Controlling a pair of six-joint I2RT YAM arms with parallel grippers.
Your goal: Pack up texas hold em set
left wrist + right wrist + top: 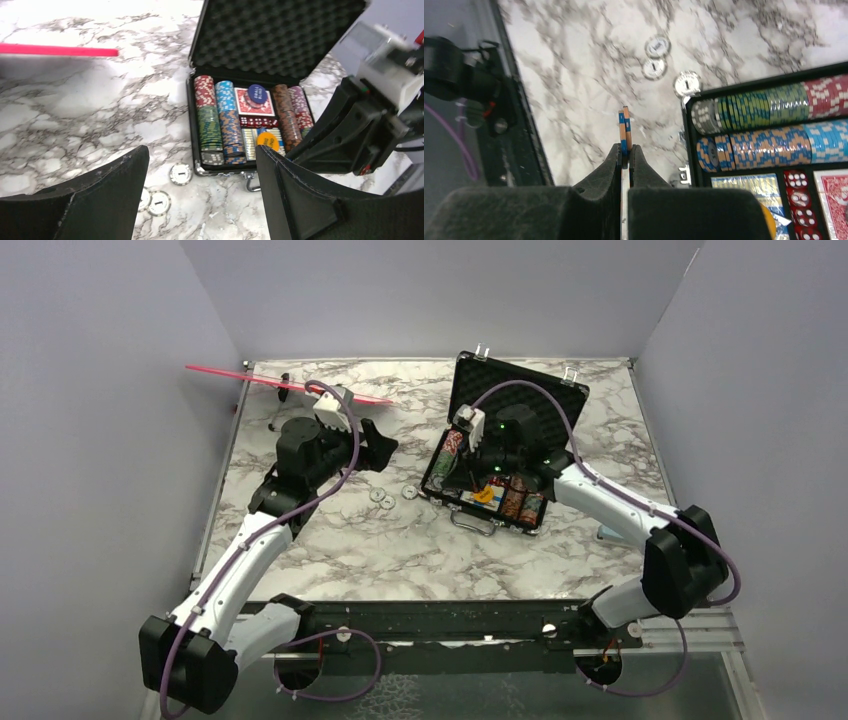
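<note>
Right gripper (624, 152) is pinched tight on two orange-and-blue chips (624, 125), held on edge, probably so they slot straight into the matching row. Just past it, three loose grey chips (654, 68) lie on the marble table (330, 550) beside the open briefcase (749, 82). Left gripper (200, 155) hangs wide and empty, aimed their way, likely the next pickup.

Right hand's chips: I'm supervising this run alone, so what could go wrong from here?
The right hand pinches two orange-blue chips only by their lower edge; they might slip and roll away. Their row in the case looks full, so pushing them in may jam. Three grey chips beside the case could be knocked away.
</note>
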